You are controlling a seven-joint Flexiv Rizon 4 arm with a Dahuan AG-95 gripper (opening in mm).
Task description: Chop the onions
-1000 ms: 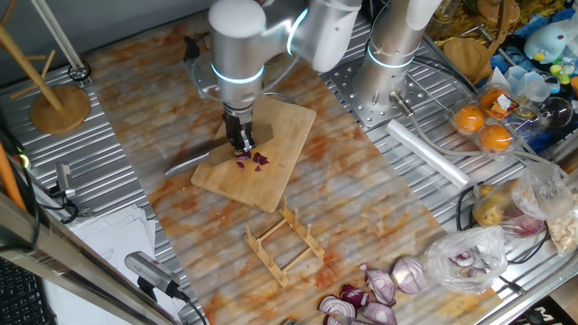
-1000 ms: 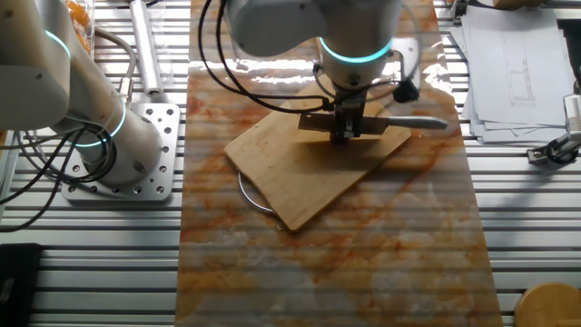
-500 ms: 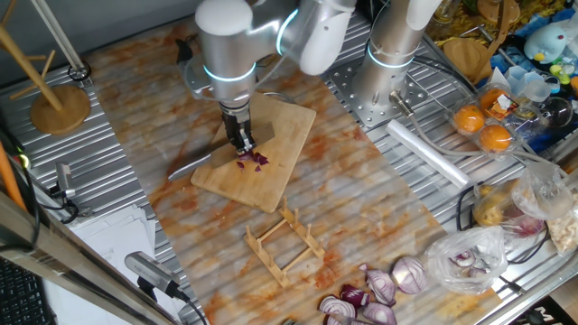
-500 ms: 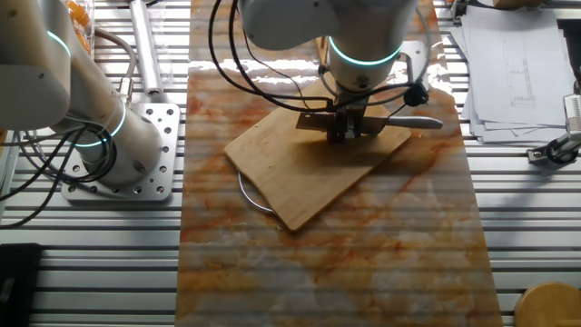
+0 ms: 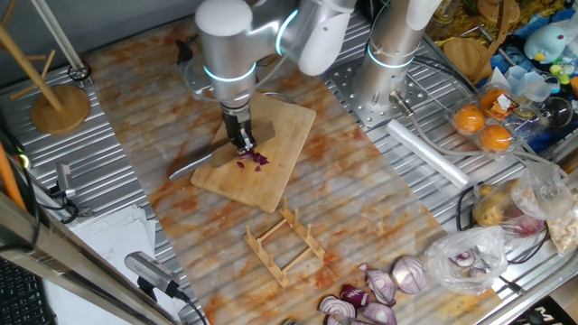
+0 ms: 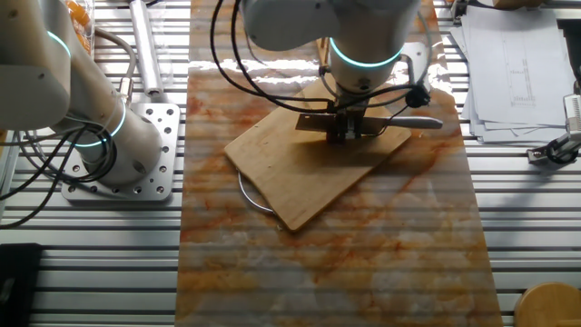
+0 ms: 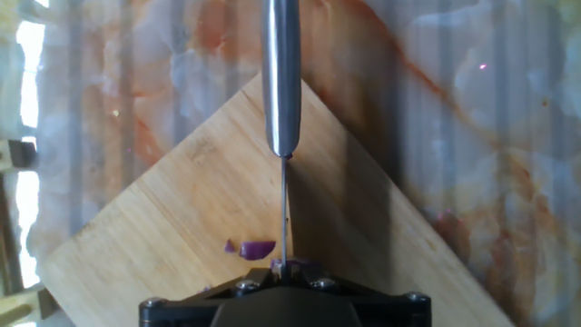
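A small cluster of dark red-purple onion pieces [image 5: 256,161] lies on the wooden cutting board [image 5: 275,194]. My gripper [image 5: 241,142] stands right over it, shut on a knife whose steel handle [image 5: 185,165] sticks out past the board's left edge. In the other fixed view the gripper [image 6: 341,134] hides the onions, and the knife handle [image 6: 418,122] points right. In the hand view the blade [image 7: 284,204] runs edge-on down the middle, with the onion pieces [image 7: 258,248] just left of it and partly under the gripper [image 7: 283,269].
A wooden rack [image 5: 286,242] lies just in front of the board. Halved red onions [image 5: 375,293] and a plastic bag [image 5: 470,257] sit at the front right. A second arm's base [image 5: 384,81] stands behind the board. A wooden stand [image 5: 59,104] is at the far left.
A second ago the arm shifted a little to the left over the board with the knife in it; in the last half second nothing visibly moved.
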